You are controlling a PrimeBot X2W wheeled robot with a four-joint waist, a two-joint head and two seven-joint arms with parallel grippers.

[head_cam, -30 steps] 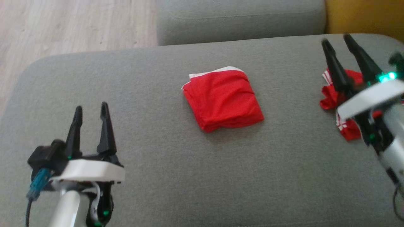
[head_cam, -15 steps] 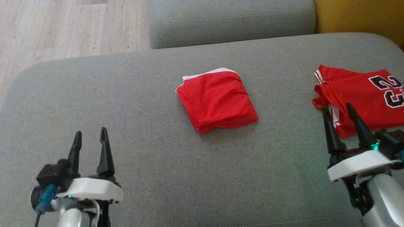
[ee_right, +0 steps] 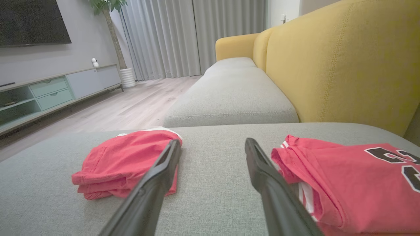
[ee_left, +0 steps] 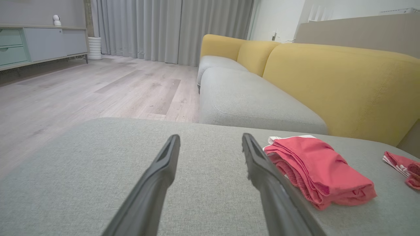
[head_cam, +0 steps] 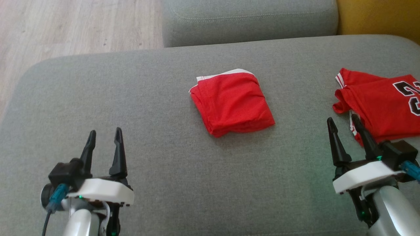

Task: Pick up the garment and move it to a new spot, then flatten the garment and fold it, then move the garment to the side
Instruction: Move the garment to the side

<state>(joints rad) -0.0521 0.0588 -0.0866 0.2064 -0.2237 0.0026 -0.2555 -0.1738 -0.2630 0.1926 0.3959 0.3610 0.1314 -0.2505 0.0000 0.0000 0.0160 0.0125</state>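
The right pincer (head_cam: 342,118) is dropping back off the jersey (head_cam: 380,105), now lying just ahead-right of its wide, empty jaws, left pincer (head_cam: 105,130) idling spread too, so the set-aside is looking done, next calling for backing away without snagging.

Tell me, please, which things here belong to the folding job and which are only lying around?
Job:
- jersey
- folded red garment
- grey cushion under both

Lying around:
- yellow sofa
- cabinet
- curtains
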